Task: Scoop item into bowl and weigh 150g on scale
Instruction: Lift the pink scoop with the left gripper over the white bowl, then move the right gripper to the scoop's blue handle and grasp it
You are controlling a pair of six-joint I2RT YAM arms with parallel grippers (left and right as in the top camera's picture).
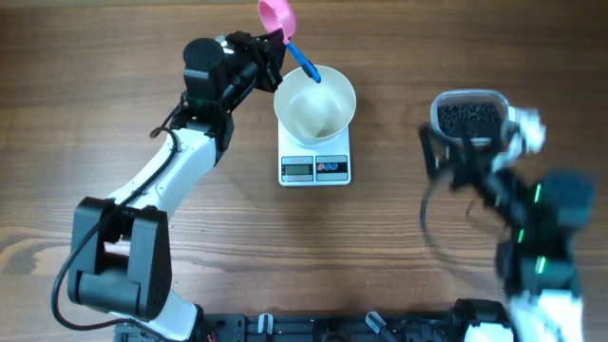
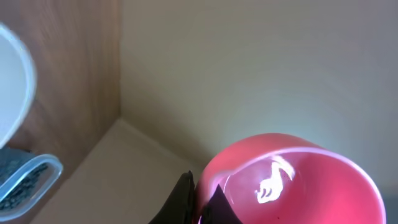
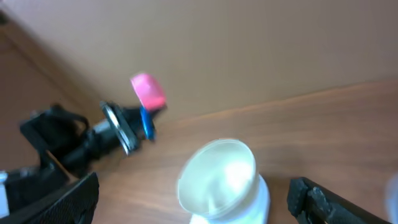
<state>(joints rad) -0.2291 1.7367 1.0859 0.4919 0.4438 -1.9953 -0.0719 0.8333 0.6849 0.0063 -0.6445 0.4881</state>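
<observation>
Left jaws are clamped tight on the blue handle (image 1: 306, 66) of the pink scoop (image 1: 277, 13), held just beside the white bowl (image 1: 315, 100), which sits on the scale (image 1: 314, 168). Right jaws are wide open and empty, near the tub (image 1: 465, 97) of black beans (image 1: 465, 117).

The round white bowl (image 1: 315, 104) stands upright on the scale (image 1: 314, 168) and looks empty. The scale, a small white rectangle, lies flat with its grey display and red and blue buttons on the near edge. The item (image 1: 465, 118), a dark grainy heap of tiny black beads, lies well apart to the right in a clear tub (image 1: 465, 94).
</observation>
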